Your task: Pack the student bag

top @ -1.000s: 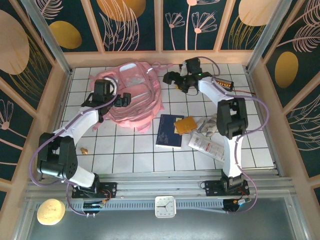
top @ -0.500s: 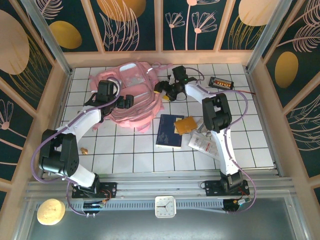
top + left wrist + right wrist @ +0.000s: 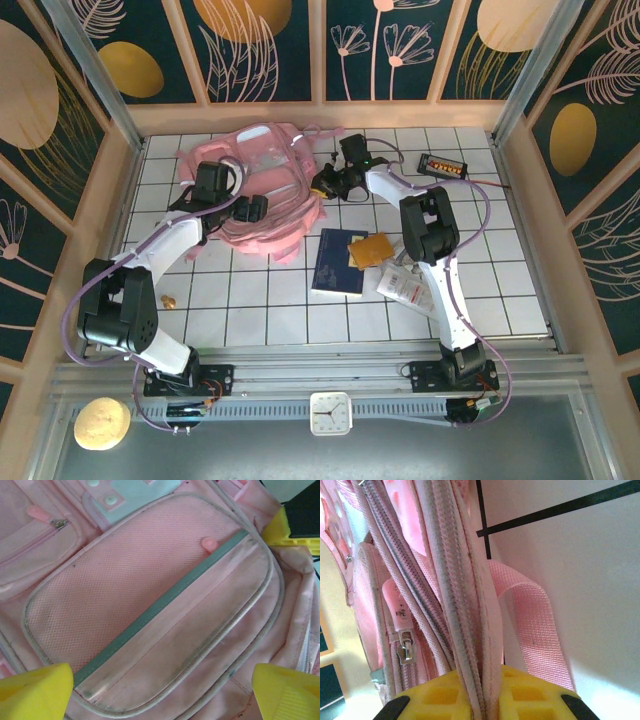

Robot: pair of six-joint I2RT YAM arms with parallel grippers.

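Our right gripper (image 3: 487,700) pinches the student bag (image 3: 262,185) by its edge seam, likely to open it, while our left gripper (image 3: 161,690) hovers spread above.

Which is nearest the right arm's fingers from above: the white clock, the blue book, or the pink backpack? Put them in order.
1. Pink backpack: the right fingers pinch its edge.
2. Blue book: just below them, mid-picture.
3. White clock: far off, bottom middle.

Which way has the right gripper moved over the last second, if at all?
Yes. The right gripper moved left, away from the black device, onto the pink backpack's right edge, which it now pinches.
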